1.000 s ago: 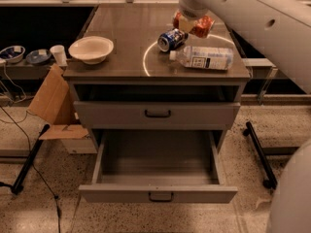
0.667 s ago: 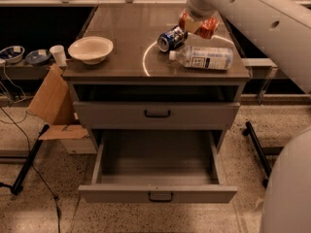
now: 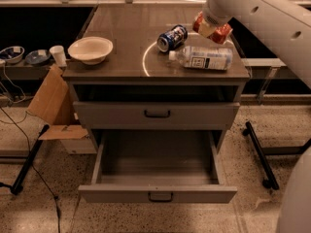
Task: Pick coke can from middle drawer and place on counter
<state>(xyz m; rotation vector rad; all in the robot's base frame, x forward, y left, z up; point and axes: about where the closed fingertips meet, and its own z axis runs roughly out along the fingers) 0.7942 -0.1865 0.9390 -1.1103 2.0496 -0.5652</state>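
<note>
The red coke can [image 3: 222, 33] hangs just above the counter [image 3: 121, 28] at its right rear, behind the clear bottle. My gripper [image 3: 210, 28] is shut on it, and a pale finger crosses the can's middle so that red shows on either side. The white arm comes down from the upper right. The middle drawer [image 3: 156, 194] is pulled out at the bottom of the cabinet, and its inside shows nothing in it.
A blue-and-white can [image 3: 172, 38] lies on its side inside the white circle line. A clear plastic bottle [image 3: 204, 58] lies near the counter's right front. A cream bowl [image 3: 90, 49] sits at the left. A cardboard box [image 3: 51, 106] leans left of the cabinet.
The gripper has shifted slightly to the right with the coke can in it. Nothing else on the counter has moved.
</note>
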